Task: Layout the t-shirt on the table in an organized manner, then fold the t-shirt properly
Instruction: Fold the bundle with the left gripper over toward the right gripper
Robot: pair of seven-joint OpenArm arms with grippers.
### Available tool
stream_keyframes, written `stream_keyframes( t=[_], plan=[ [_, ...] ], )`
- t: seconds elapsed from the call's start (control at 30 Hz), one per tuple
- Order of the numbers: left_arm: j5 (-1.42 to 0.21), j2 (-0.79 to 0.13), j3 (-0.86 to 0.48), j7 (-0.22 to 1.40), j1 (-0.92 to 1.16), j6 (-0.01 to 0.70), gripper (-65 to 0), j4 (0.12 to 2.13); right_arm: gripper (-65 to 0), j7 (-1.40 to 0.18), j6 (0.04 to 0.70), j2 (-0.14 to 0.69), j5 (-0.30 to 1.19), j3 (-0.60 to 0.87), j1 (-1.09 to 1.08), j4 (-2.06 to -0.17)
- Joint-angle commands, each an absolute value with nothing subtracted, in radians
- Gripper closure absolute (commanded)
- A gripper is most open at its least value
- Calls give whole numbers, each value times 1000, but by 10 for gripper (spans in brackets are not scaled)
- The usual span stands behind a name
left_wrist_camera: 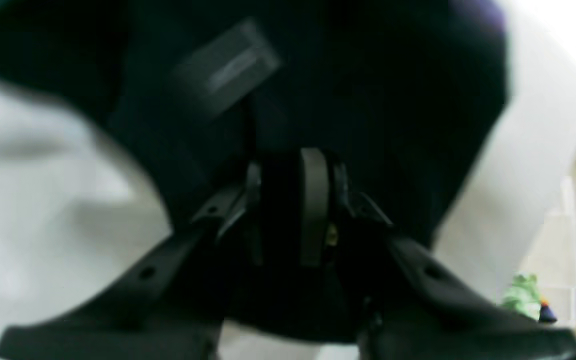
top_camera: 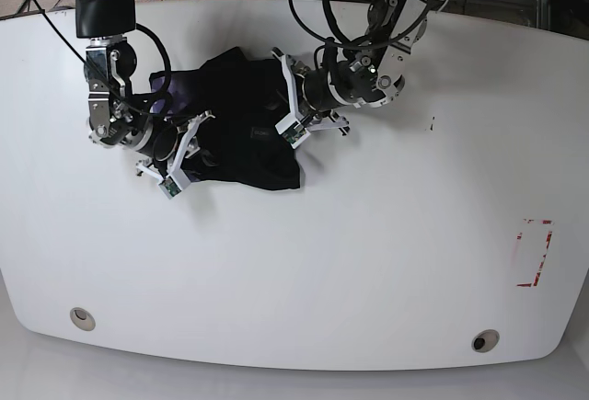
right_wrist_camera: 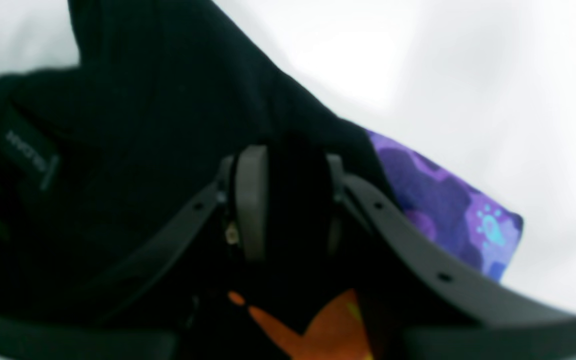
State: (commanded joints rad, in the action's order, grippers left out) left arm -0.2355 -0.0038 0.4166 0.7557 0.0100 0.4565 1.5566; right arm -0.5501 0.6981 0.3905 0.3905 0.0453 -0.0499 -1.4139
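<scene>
- The left gripper (top_camera: 276,97) is reaching in from the table's (top_camera: 368,262) far edge, wrist tilted low, jaws closing on black t-shirt (top_camera: 241,133) fabric.
- The right gripper (top_camera: 195,142) is angling in from the far left corner, fingers (right_wrist_camera: 250,200) pinching the same cloth.

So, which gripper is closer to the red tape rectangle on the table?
Left. The left gripper grips the t-shirt on the side toward the red tape rectangle; the right gripper holds the shirt's far side.
</scene>
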Motion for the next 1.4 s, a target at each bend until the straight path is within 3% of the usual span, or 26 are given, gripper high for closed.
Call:
stream_keyframes(
  t=[0.23, 0.43, 0.6, 0.7, 0.93, 1.4],
  plan=[
    [-231, -19, 420, 668, -79, 456, -83, 1402, -146, -542, 698, 386, 389, 101, 51, -1524],
    [-234, -35, 423, 573, -191, 458, -83, 1222, -146, -544, 698, 317, 363, 117, 133, -1627],
    [-236, -36, 418, 532, -285, 532, -83, 1148, -146, -544, 698, 257, 277, 133, 160, -1690],
    [-237, -36, 415, 555, -323, 573, -83, 1175, -146, -556, 698, 236, 219, 150, 165, -1750],
    [-237, -33, 348, 684, -334, 575, -83, 1366, -146, -691, 698, 231, 186, 219, 163, -1913],
    [-232, -31, 317, 740, -2, 572, -83, 1687, -144, -731, 698, 226, 185, 298, 225, -1911]
  ],
)
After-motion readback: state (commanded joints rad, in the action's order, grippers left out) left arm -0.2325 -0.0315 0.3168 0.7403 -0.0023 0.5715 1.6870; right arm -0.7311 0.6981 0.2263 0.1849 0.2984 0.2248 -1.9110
